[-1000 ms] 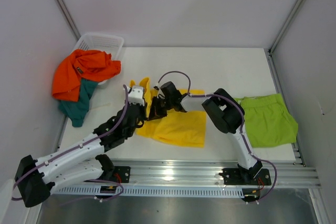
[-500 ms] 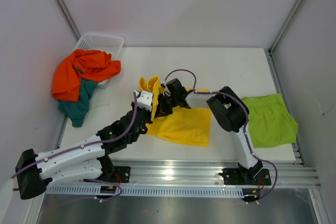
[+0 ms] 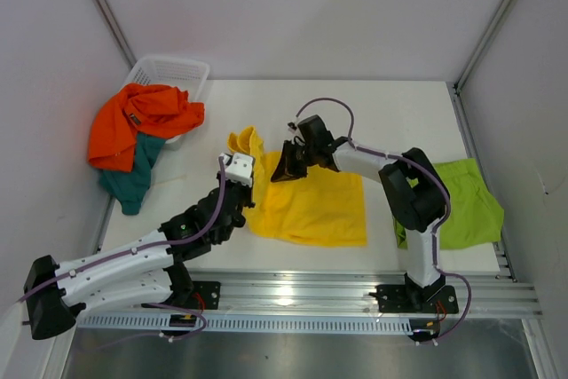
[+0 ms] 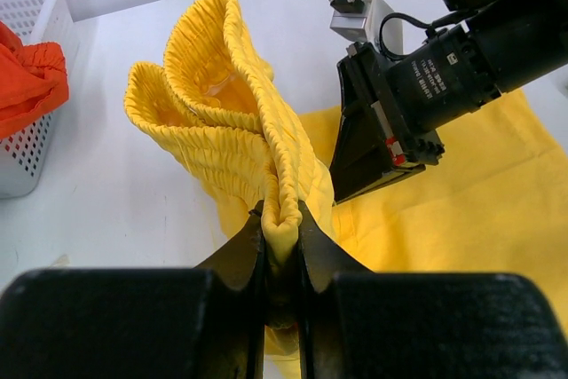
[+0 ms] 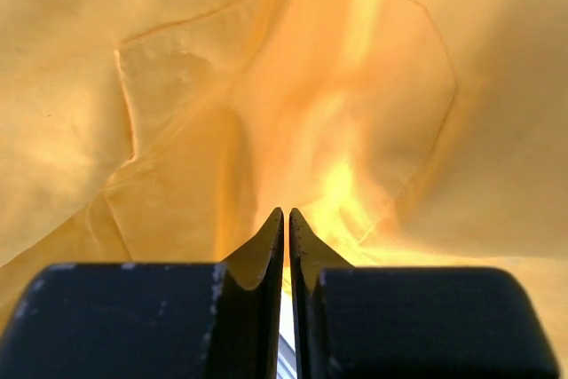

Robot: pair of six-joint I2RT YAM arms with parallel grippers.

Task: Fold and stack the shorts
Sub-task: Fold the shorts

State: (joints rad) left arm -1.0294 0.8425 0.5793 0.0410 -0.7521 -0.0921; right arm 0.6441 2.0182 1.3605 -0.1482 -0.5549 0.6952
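Note:
The yellow shorts (image 3: 315,210) lie mostly flat at the table's middle, with the waistband (image 4: 222,86) bunched up at their left. My left gripper (image 3: 243,153) (image 4: 281,219) is shut on that waistband. At the shorts' far-left edge sits my right gripper (image 3: 286,169) (image 4: 355,184). Its jaws (image 5: 286,215) stand a hair apart with yellow cloth (image 5: 311,86) close in front, and I cannot tell whether they pinch it. Lime green shorts (image 3: 461,206) lie at the right, partly under the right arm. Orange shorts (image 3: 142,122) (image 4: 31,86) and teal shorts (image 3: 133,175) are heaped at the left.
A white mesh basket (image 3: 173,70) (image 4: 31,6) stands at the far left corner, with the orange shorts hanging over its rim. Grey walls close in on the table at the left, back and right. A metal rail (image 3: 311,295) runs along the near edge.
The right gripper has moved right and farther away, dragging the yellow shorts with it and spreading them flatter. The right arm has drawn back toward the right.

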